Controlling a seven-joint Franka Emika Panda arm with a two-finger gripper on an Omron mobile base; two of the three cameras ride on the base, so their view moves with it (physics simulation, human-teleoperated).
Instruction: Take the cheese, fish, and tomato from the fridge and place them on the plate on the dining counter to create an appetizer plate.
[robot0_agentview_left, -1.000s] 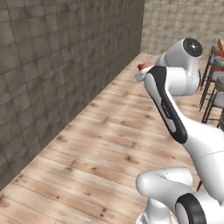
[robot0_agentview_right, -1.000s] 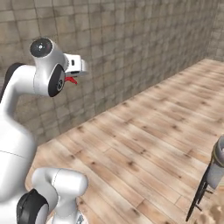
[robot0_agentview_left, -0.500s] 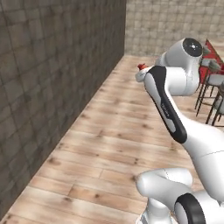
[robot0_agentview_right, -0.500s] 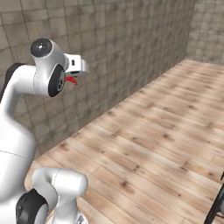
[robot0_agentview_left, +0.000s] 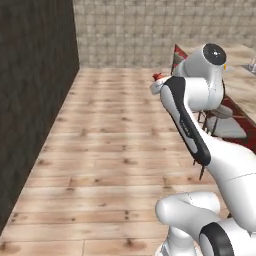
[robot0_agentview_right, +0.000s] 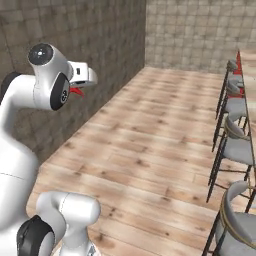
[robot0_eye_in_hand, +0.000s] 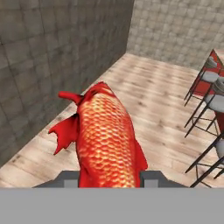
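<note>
Hand view: the slim red fish (robot0_eye_in_hand: 106, 142) with orange, glossy scaled flanks and ragged red fins stands between the two dark finger tips of the hand (robot0_eye_in_hand: 109, 178), which is clenched on its lower body, one tip against each side. Its tail points away from the camera, up over the plank floor (robot0_eye_in_hand: 144, 105), so the fish is carried in the air, clear of any surface.

From the left base view only a small red tip of the fish (robot0_agentview_left: 158, 76) sticks out beyond the white hand (robot0_agentview_left: 159, 84) at the end of the bent arm; from the right base view a red fin (robot0_agentview_right: 76, 91) hangs just under the boxy white hand (robot0_agentview_right: 82, 75).

Around it lies pale wooden flooring with visible grain and knots, bounded by rough grey stone-tile walls (robot0_agentview_right: 100, 45). To the robot's right runs a row of grey padded stools (robot0_agentview_right: 236, 145) on thin dark metal legs, set against the red base of the beige marbled table (robot0_agentview_left: 239, 82), well apart from the hand.
</note>
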